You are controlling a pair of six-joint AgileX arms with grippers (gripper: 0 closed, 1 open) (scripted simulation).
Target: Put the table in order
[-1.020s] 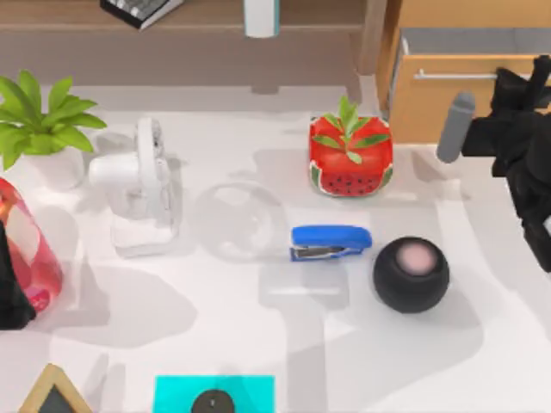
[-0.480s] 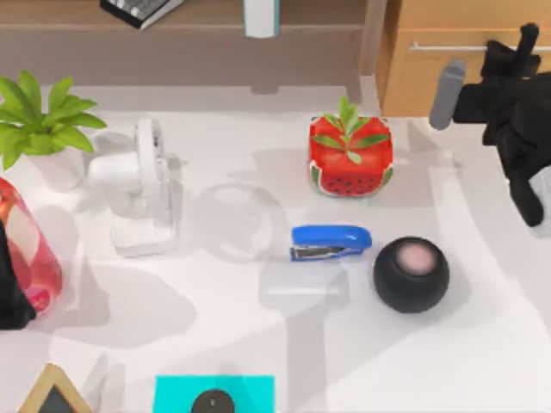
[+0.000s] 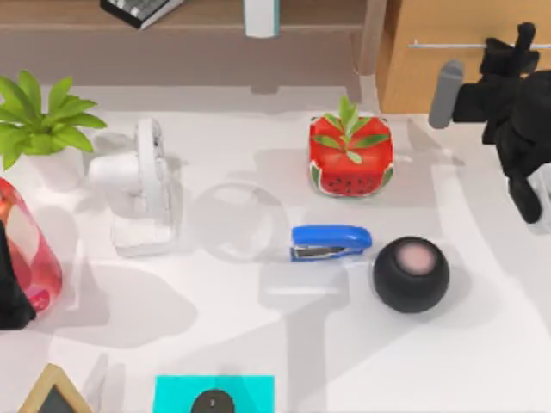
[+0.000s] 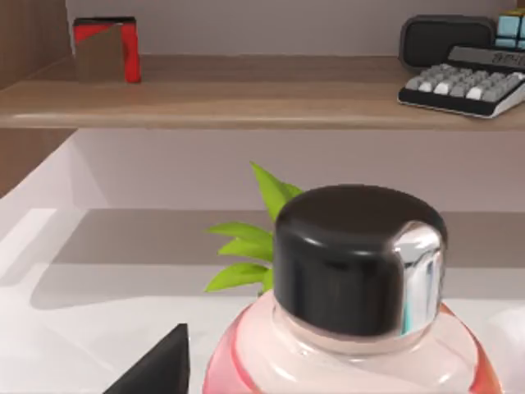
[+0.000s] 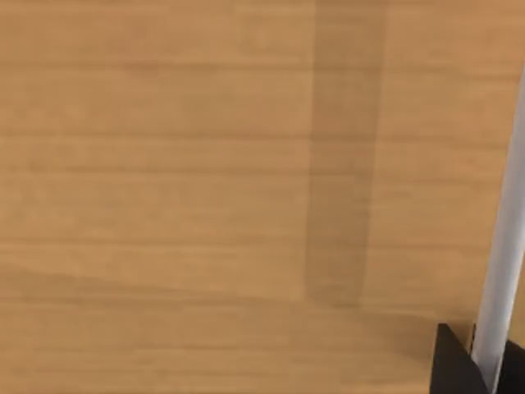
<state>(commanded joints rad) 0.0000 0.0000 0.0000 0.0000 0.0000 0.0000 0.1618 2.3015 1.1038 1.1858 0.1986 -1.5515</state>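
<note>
Our right end effector [image 3: 508, 52], grip state unclear, sits against the closed drawer [image 3: 456, 69] at the counter's [image 3: 258, 318] far right corner.

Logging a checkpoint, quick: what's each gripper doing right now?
Left gripper: by the red bottle at the table's left edge; cannot be told.
Right gripper: at the drawer handle; cannot be told.

Bright, even light from above. Soft grey shadows lying across the smooth white table [image 3: 258, 344], beside the round black ball speaker [image 3: 411, 274]. A shiny white glare streak on the black bottle cap [image 4: 359, 258]. Slightly blurry all over.
</note>
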